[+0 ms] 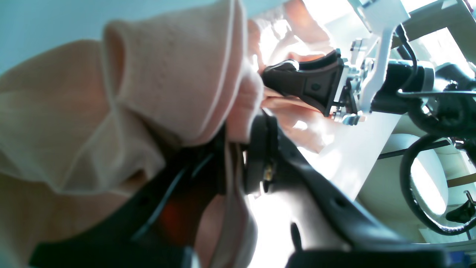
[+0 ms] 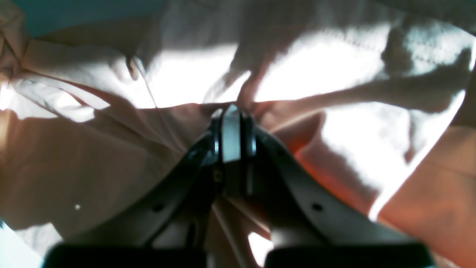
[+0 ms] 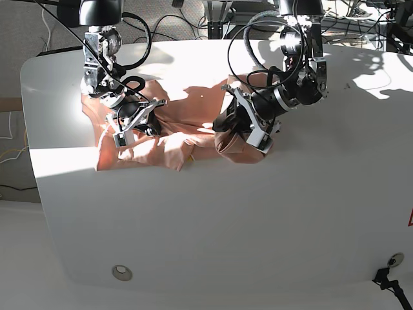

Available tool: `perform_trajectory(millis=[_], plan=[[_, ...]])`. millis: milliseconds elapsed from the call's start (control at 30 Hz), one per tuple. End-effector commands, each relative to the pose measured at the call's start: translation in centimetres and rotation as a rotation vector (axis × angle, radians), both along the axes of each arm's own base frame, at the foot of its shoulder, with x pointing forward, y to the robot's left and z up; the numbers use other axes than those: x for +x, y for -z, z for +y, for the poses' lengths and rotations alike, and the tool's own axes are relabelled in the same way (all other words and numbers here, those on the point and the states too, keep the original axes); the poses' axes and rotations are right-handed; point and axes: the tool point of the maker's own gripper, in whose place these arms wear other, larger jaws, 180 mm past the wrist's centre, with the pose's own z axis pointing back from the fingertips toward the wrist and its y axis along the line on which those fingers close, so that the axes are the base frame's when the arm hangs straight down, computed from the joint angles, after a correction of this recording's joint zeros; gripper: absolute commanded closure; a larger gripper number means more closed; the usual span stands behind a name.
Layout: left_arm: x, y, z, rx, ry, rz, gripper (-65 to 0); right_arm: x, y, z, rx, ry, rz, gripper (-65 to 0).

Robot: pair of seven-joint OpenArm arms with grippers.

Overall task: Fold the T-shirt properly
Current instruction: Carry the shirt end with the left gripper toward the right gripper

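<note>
The T-shirt [image 3: 174, 132] lies crumpled on the white worktop [image 3: 213, 219], toward 11 o'clock from its middle. The left gripper [image 3: 227, 123] is at the cloth's 3 o'clock end, with its jaws pinching a bunched fold of the T-shirt. The right gripper [image 3: 139, 121] is at the 9 o'clock side, and its jaws are pressed together on a pinch of the T-shirt.
</note>
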Motion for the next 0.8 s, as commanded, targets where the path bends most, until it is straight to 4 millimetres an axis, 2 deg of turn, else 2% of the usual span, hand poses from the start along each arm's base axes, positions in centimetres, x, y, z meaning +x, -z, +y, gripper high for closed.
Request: perform_trajectory(millis=[0,67,167,233,333,400,467,633,733,767], plan=[[0.6,-1.4,-0.7,-0.041,0.009,-0.043,-5.4,-1.0,1.2,-0.5,-0.055,-0.023,0.063,0.0],[0.4,-1.3,-1.0,-0.044,0.019,-0.04,-14.8,-1.0,1.2,-0.5,-0.055,-0.023,0.063,0.0],[0.0,-1.6,-2.1,-0.05,0.054,-0.045,-32.8,-1.0,1.2,-0.4,-0.052,-0.022,0.061,0.0],[0.0,-2.2,-3.1,-0.055,0.084,-0.063,-40.9,-1.0,1.2,-0.4,-0.051,-0.022,0.061,0.0],[-0.5,-4.8,-5.5,-0.085,0.175,-0.137,-42.6,-1.0,1.2,-0.4,-0.049,-0.022,0.061,0.0],[-0.3,-6.1,-5.3,-0.069,0.208,-0.192,-42.6,-1.0,1.2,-0.4,-0.051,-0.022,0.061,0.0],[0.1,-6.7,-4.3,-0.04,0.197,-0.224,-42.6,-1.0,1.2,-0.4,-0.049,-0.022,0.061,0.0],[1.9,-4.7,3.0,0.116,0.089,-0.235,-42.6,-0.9,1.0,-0.3,-0.048,-0.022,0.057,0.0],[1.2,-2.5,6.4,0.255,0.078,-0.237,-41.6,-0.6,0.8,-0.3,-0.047,-0.02,0.05,0.0],[0.8,-1.9,7.1,0.282,0.073,-0.237,-38.3,-0.5,0.7,-0.3,-0.047,-0.02,0.047,0.0]])
